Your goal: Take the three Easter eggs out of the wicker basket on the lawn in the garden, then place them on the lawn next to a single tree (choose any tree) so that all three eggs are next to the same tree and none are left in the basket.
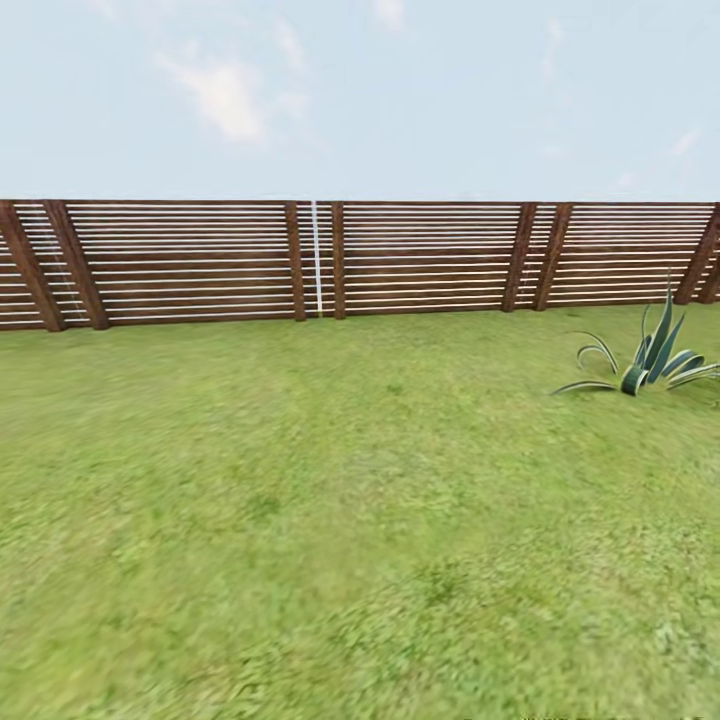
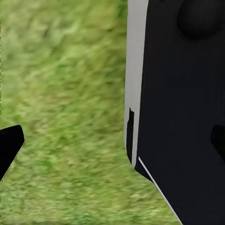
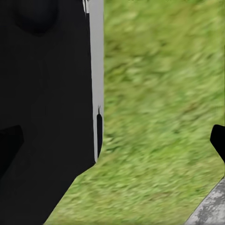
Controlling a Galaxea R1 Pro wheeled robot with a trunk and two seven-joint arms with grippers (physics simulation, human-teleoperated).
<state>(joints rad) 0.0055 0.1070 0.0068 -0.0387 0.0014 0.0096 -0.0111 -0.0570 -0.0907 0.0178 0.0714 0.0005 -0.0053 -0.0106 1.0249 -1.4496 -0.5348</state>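
**Q:** Three camera views, so what does the head camera take in?

**A:** Mottled green lawn (image 1: 330, 520) runs from the near edge to a brown horizontal-slat fence (image 1: 190, 262). A thin pale vertical line (image 1: 316, 258) divides two fence panels near the middle. Pale sky with faint cloud sits above. Toward the robot's right, a spiky striped-leaf plant (image 1: 645, 365) stands on the grass, short of the fence.

**Q:** And the left gripper?

**A:** The left wrist camera shows one dark fingertip (image 2: 9, 145) at the frame's edge and another dark tip (image 2: 218, 140) at the opposite edge, in front of the robot's black body panel (image 2: 183, 117). That panel has a pale grey edge strip (image 2: 133, 65). The two tips sit far apart, so the left gripper (image 2: 114, 143) is spread wide with nothing between its fingers. Blurred grass lies beyond the gripper.

**Q:** The right gripper?

**A:** Much the same. One dark tip (image 3: 218, 140) shows against grass, and the other (image 3: 9, 145) is barely distinguishable against the black panel (image 3: 47, 117) behind it. They are widely separated, so the right gripper (image 3: 114, 143) is spread and holds nothing. Past the fingertip on the grass side, a corner of grey paving (image 3: 211, 208) meets the lawn.

**Q:** Where are the task's things?

**A:** Of these, the lawn is what can be seen, beyond both grippers and stretching ahead to the fence.
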